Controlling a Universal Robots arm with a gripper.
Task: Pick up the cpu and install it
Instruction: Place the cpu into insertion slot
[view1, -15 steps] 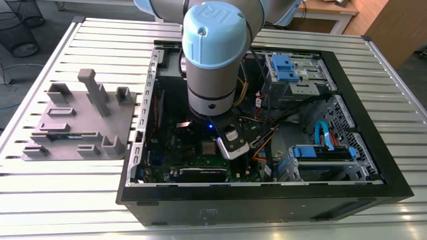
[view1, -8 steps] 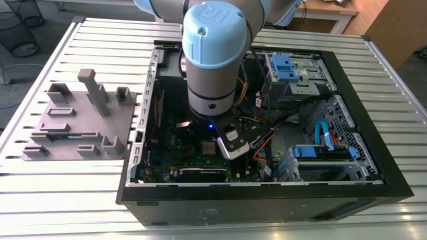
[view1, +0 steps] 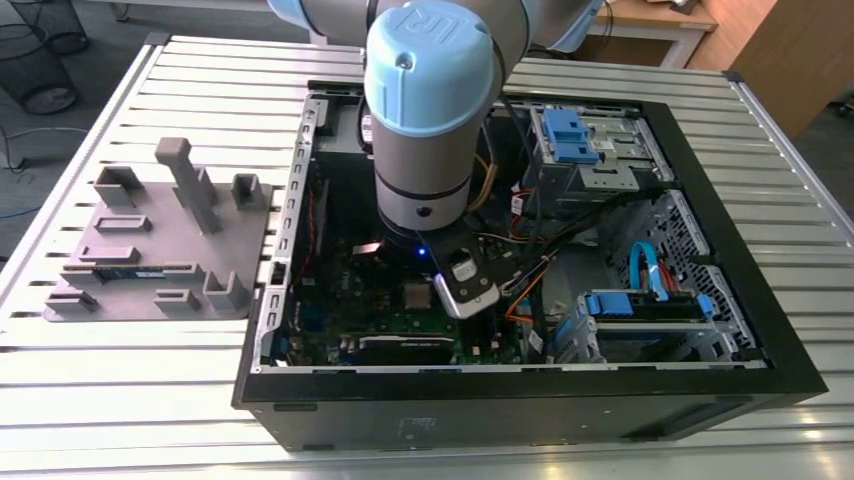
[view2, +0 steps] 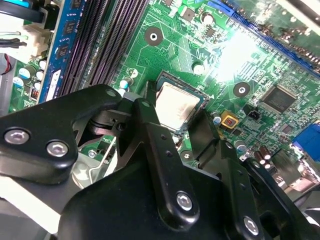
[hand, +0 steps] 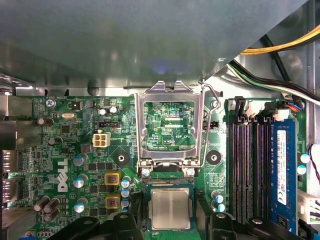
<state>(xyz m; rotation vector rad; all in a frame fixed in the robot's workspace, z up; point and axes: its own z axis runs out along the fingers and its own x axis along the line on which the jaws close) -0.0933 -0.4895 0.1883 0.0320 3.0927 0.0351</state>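
A: Entry one, the cpu. Where is it?
B: The cpu, silver-topped, lies flat in its socket on the green motherboard. Both wrist views show it.

A: Fingers?
B: The gripper hangs over the socket. Its black fingers stand apart, one on each side of the cpu, and are closed against it. Whether a tip touches the socket rim, I cannot tell.

A: What is hidden or unclear?
B: In the second wrist view the gripper's black body covers the board nearest the camera. Glare washes out a patch of board beside the socket. In the first wrist view a blurred grey surface covers everything beyond the socket frame; I cannot tell what it is. In the exterior view the arm stands before the middle of the case and hides much of the board.

A: Surroundings?
B: In the first wrist view:
- the socket frame, hinged open just beside the cpu
- the memory slots, with one blue memory stick seated
- yellow cables

In the exterior view:
- the open computer case on a slatted counter
- a grey holder plate near the case, on the exterior view's left
- a blue drive bracket at the frame's upper right
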